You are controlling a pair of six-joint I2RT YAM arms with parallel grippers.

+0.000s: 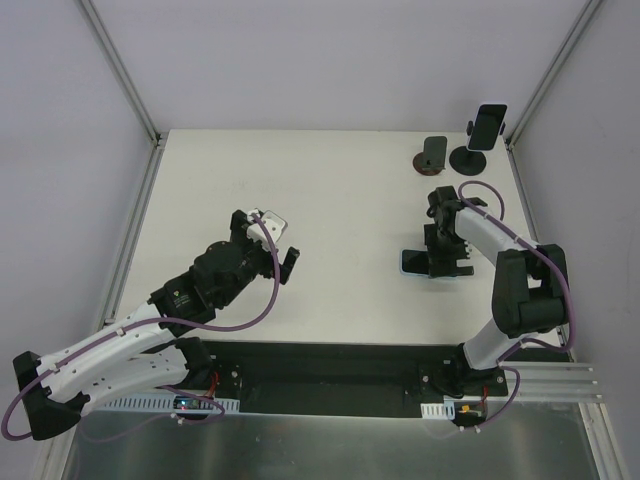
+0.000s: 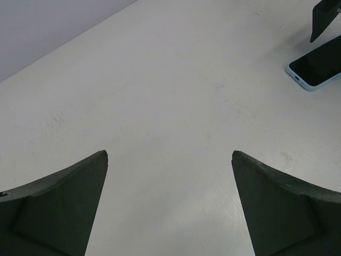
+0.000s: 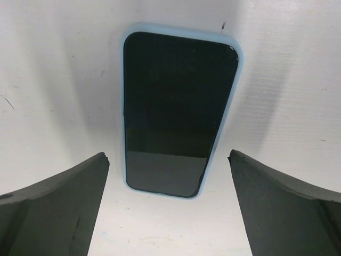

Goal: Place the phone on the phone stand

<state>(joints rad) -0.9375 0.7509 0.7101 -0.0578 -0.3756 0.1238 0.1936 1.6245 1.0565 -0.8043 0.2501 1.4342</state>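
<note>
The phone point(image 3: 176, 109), with a black screen and a light blue case, lies flat on the white table point(image 1: 330, 200). It also shows in the top view point(image 1: 412, 262) and the left wrist view point(image 2: 319, 64). My right gripper point(image 3: 168, 154) is open just over it, one finger on each side of its near end, touching nothing. In the top view the right gripper point(image 1: 446, 268) hides part of the phone. The small dark grey-brown phone stand point(image 1: 432, 155) stands empty at the back right. My left gripper point(image 1: 284, 256) is open and empty over bare table, well to the left.
A second black stand point(image 1: 470, 158) with another phone point(image 1: 488, 125) on it stands at the back right corner, right of the empty stand. Grey walls and metal frame posts enclose the table. The right gripper's finger point(image 2: 322, 18) shows in the left wrist view.
</note>
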